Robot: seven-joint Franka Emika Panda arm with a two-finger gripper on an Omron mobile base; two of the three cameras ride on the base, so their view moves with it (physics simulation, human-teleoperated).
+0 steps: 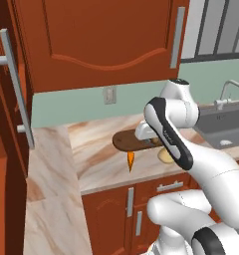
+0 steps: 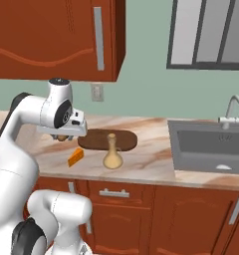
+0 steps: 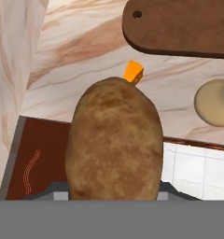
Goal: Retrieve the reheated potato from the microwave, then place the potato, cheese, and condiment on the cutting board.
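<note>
We see our gripper (image 2: pixel 61 135) clamped on the potato (image 3: pixel 115 142). In the hand view the brown, lumpy tuber rises between the fingers and covers much of the middle of the picture, so the finger tips themselves are hidden behind it. In the right base view a small tan bit of the potato peeks out under the white hand, which hangs above the marble counter (image 2: pixel 146 160) near its front edge, to the left of the cutting board (image 2: pixel 107 139).

Just beyond the potato in the hand view lies the cheese (image 3: pixel 133 72), a bright orange wedge resting on the counter, between the held potato and the near edge of the board. In the right base view we find the cheese just below and to the right of the hand, apart from the board. The board itself is a dark brown oval lying flat on the counter, with a small hole near one end.

The condiment bottle (image 2: pixel 112 152) stands upright on the counter, just in front of the board and to the right of the cheese; from the hand view we look almost straight down on its rounded base.

Further right a steel sink (image 2: pixel 211 144) with a tap is set into the counter. Red-brown wall cabinets (image 2: pixel 52 37) hang above, and matching base cabinets sit beneath the counter.
</note>
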